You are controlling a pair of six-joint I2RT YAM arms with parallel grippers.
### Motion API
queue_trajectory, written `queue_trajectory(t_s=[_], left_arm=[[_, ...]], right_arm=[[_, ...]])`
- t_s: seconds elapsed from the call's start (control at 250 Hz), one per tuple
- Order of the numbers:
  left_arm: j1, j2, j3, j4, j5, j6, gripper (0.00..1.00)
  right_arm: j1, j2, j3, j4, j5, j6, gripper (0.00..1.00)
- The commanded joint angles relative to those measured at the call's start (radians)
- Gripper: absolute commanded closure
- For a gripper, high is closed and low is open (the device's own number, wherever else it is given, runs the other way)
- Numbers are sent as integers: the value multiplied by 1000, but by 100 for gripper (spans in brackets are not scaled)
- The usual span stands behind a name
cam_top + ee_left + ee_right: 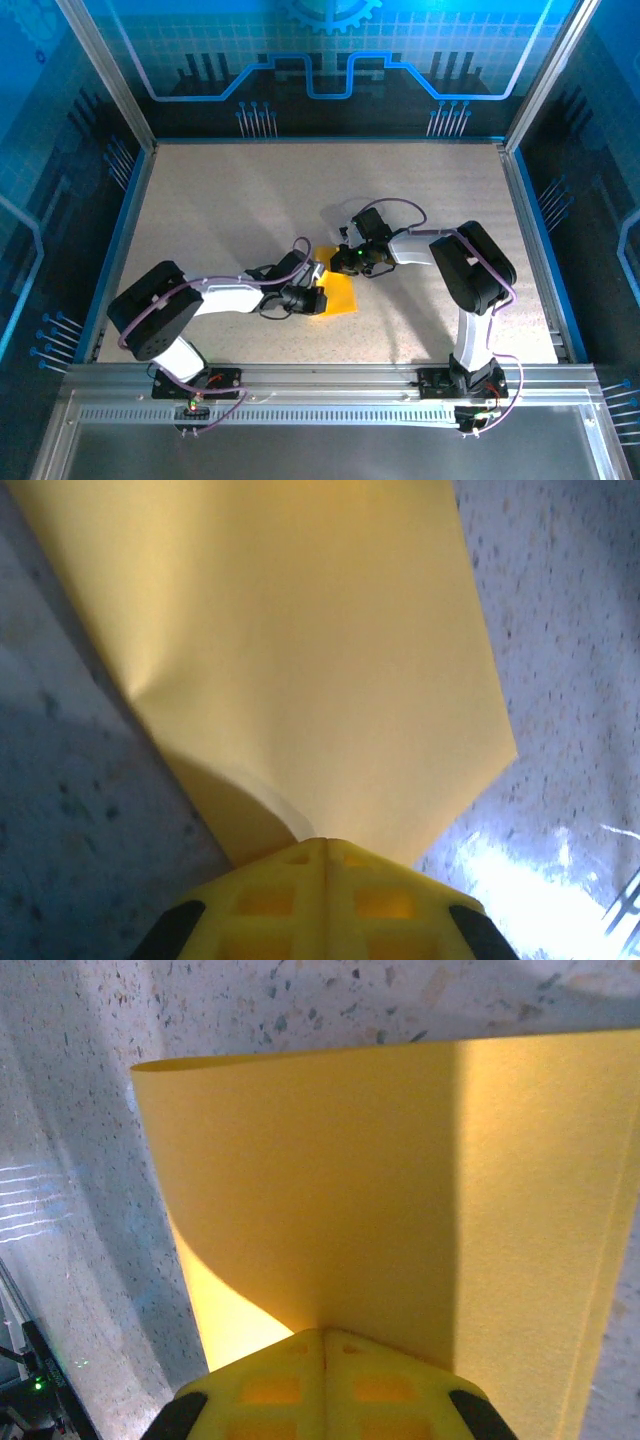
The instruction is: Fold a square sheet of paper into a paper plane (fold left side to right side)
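Left gripper (pixel 325 842) and right gripper (pixel 323 1332) both pinched shut on the square sheet of paper (pixel 340 295).
It sits near the middle of the table (pixel 220 200), a little toward the near edge, between my arms. I press the folded sheet down on the table so it creases; that, I judge, lets the left side stay folded over to the right.
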Motion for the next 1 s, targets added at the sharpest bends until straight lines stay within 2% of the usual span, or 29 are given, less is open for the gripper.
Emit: queue_trajectory(t_s=[0.0, 0.276, 0.491, 0.675, 0.999], left_arm=[[-40, -29, -56, -152, 31, -39, 99], [-40, -128, -29, -215, 24, -25, 99], [49, -239, 48, -219, 18, 19, 95], [126, -124, 116, -141, 34, 59, 99], [129, 96, 231, -99, 22, 97, 100]], right_arm=[[-16, 62, -37, -118, 137, -17, 100], [-14, 36, -65, -53, 90, -14, 100], [-8, 5, -90, -10, 67, -2, 100], [0, -13, -92, -8, 78, 4, 100], [7, -12, -92, -3, 78, 7, 100]])
